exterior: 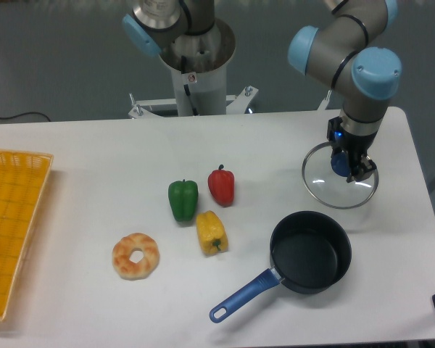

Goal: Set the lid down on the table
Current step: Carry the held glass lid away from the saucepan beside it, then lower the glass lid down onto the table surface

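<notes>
Hidden or unclear: the blue centre knob of the lid point(326, 190) is mostly masked by the gripper point(351, 168), so the grip itself cannot be read clearly. The glass is transparent and shows only as a silver rim with faint glare. Whether the rim touches the table point(94, 159) or sits just above it cannot be told. The yellow mesh tray point(11, 217) is cut off at the left edge, with a small reddish item at its border too cropped to identify. A dark object at the lower right corner is also cut off.

Gripper: pointing straight down from the arm's wrist, fingers drawn in close about the blue knob and apparently clamped on it; the exact gap between them is hidden.

Lid: round, roughly flat, knob upward, at the right side of the table, near the far right edge. It is directly beneath the fingers, centred on them, with its rim ringing the gripper on all sides. Being circular, it has no long axis. It is just behind the saucepan point(310, 252), rim close to the pan's rim but apart from it.

Saucepan: dark, open, upright; blue handle running toward the near left.

Other items, centre of table: green pepper point(183, 199), red pepper point(221, 185), yellow pepper point(211, 232), clustered close together; a glazed doughnut point(135, 255) to their near left.
</notes>
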Tool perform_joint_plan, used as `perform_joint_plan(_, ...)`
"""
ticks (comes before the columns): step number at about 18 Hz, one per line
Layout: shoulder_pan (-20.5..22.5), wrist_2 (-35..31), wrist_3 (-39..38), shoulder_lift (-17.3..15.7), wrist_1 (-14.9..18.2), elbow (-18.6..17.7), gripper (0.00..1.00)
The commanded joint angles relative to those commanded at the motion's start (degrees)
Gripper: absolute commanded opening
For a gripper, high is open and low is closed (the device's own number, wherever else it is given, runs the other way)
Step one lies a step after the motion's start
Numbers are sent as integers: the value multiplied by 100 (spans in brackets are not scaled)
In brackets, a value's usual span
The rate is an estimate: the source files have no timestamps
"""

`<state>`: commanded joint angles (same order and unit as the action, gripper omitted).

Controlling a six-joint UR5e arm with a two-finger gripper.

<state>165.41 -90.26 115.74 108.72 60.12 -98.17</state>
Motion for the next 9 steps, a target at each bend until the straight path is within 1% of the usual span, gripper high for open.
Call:
perform_joint_plan(1, 35, 0, 96, 18, -26, -9, 53)
perform_joint_plan(2, 61, 0, 158, 44, -218, -61, 53)
perform_joint_plan(4, 62, -9, 168, 97, -465, -166, 54)
perform_joint_plan(9, 53, -9, 168, 193, -580, -202, 54)
